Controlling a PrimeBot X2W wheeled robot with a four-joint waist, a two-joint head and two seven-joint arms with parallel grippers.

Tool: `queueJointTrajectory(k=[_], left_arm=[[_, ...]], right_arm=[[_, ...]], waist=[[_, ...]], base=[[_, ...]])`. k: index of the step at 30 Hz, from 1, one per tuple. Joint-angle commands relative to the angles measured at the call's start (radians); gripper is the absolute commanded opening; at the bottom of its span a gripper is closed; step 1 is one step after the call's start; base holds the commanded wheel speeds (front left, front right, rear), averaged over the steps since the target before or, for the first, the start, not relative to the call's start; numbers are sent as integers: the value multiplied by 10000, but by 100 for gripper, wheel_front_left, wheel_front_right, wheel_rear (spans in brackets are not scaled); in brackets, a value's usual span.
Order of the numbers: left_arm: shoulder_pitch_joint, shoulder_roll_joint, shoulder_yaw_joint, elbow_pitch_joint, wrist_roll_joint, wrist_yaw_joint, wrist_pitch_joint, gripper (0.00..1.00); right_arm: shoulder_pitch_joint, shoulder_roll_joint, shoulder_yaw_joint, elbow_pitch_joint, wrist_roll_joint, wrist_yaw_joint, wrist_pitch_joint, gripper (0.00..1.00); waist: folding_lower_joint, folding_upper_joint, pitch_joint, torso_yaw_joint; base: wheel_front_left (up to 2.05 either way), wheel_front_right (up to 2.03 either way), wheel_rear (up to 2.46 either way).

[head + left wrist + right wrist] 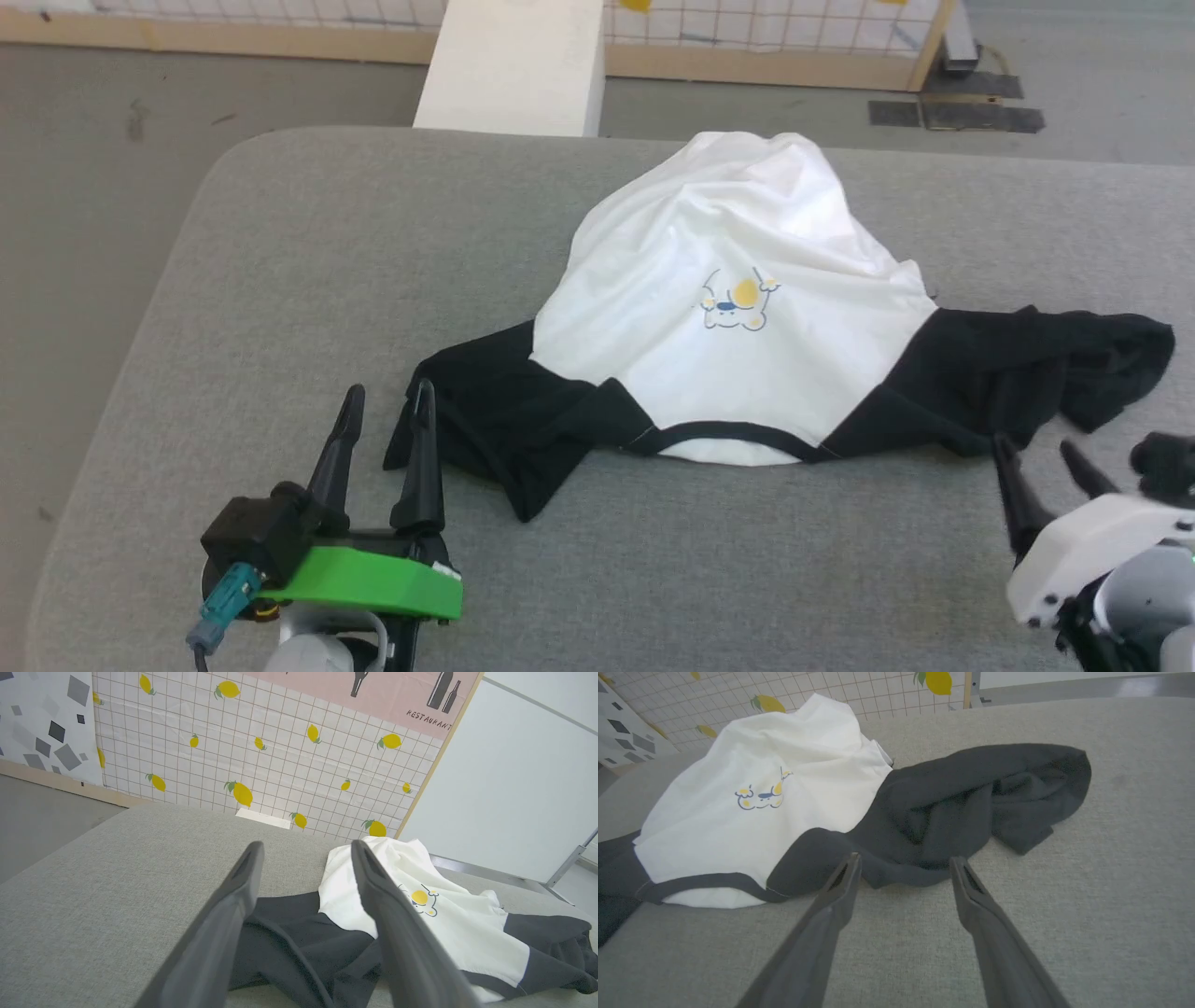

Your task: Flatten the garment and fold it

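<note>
The grey fabric-covered table (280, 280) is occupying most of the head view, with a rounded corner on the robot's left. The T-shirt (709, 243) is lying on it, right of centre, print side up and not flattened: the white body is bunching and rising into a creased mound toward the far edge, and the neck opening is facing the robot.

The right sleeve (1046, 364) is spreading sideways in a crumpled black heap. The left sleeve (485, 411) is lying folded and wrinkled on the other side of the body.

The left gripper (389, 387) is sitting at the outer edge of the left sleeve with its jaws spread apart and holding nothing. In the left wrist view, the black cloth is lying between and beyond the fingers (233, 914). Contact cannot be confirmed.

The right gripper (1033, 444) is also standing wide apart and empty, its tips pointing at the near edge of the right sleeve, just beside it.

The black collar band (728, 431) is curving along the near edge. The yellow-and-blue chest print (738, 303) is showing above it.
</note>
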Motion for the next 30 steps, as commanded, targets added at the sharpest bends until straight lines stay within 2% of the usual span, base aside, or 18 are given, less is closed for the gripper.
queueJointTrajectory(k=[1,5,12,21,22,23,24,25,30], left_arm=[[114,-24,11,11,-56,44,-38,100],[101,-24,-20,-9,-99,54,-38,100],[-172,-24,-112,-37,-144,12,-38,100],[-386,-24,-71,-25,-249,-6,-38,100],[-401,-24,-67,-24,-251,-11,-38,100],[-411,-24,-66,-23,-251,-15,-38,100],[-421,-24,-63,-26,-251,-18,-38,100],[-430,-24,-62,-30,-252,-19,-38,100],[-478,-24,-138,69,-232,-45,-38,100]], right_arm=[[165,23,129,-209,-277,-13,267,100],[92,5,573,-442,-1287,-13,1197,100],[-1040,-832,1218,514,-2267,-13,2397,100],[-1989,-1189,1366,1767,-2584,-13,2304,100],[-2039,-1174,1345,1879,-2570,-13,2321,94],[-2075,-1158,1335,1935,-2558,-13,2318,43],[-2113,-1153,1346,1982,-2543,-13,2290,4],[-2136,-1164,1373,2018,-2529,-13,2283,0],[-2195,-1207,1426,2123,-2403,-13,2262,0]], waist=[[0,0,-97,-155],[0,0,-3,-260],[0,0,407,-168],[0,0,885,131],[0,0,914,149],[0,0,931,161],[0,0,952,167],[0,0,970,171],[0,0,950,117]], base=[[0,0,0],[0,0,0],[0,0,0],[0,0,0],[0,0,0],[0,0,0],[0,0,0],[0,0,0],[0,0,0]])
